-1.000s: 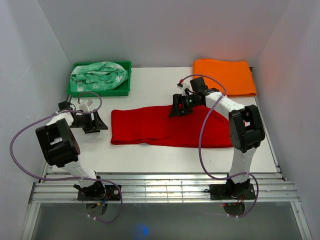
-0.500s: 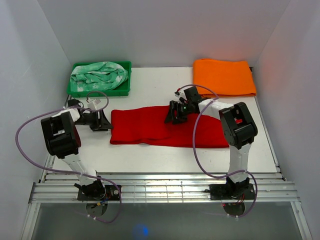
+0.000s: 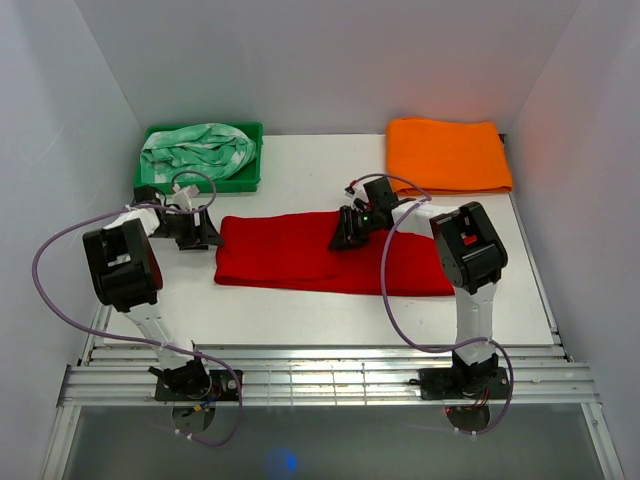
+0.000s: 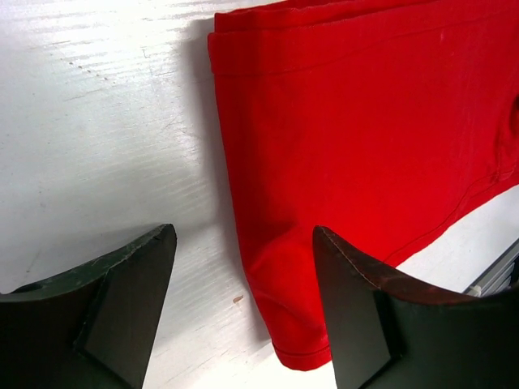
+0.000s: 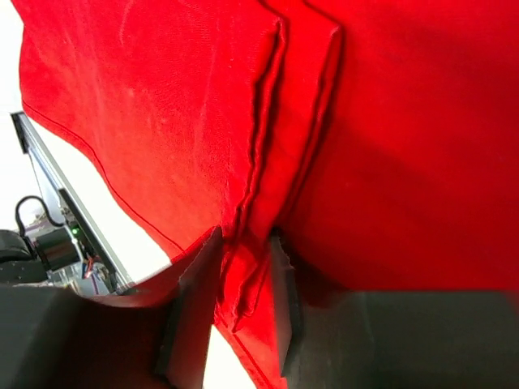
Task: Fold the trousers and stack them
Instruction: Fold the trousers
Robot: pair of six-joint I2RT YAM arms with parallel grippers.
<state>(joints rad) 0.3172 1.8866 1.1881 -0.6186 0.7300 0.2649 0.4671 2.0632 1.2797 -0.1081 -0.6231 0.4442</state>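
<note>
The red trousers (image 3: 300, 258) lie flat across the middle of the table as a long folded strip. My left gripper (image 3: 205, 232) sits low at their left end and is open. In the left wrist view this gripper (image 4: 243, 235) straddles the trousers' (image 4: 365, 138) end edge, with one finger over bare table and the other over the cloth. My right gripper (image 3: 347, 234) rests on the cloth near the middle. In the right wrist view it (image 5: 243, 267) is shut on a raised fold of the trousers (image 5: 162, 121).
A green tray (image 3: 200, 186) at the back left holds a mint and white patterned cloth (image 3: 197, 150). A folded orange cloth (image 3: 448, 153) lies at the back right. Metal rails (image 3: 330, 375) run along the table's near edge.
The right gripper came down and a little left onto the cloth and closed on a fold. The left gripper moved up to the trousers' left end, which shifted slightly left.
</note>
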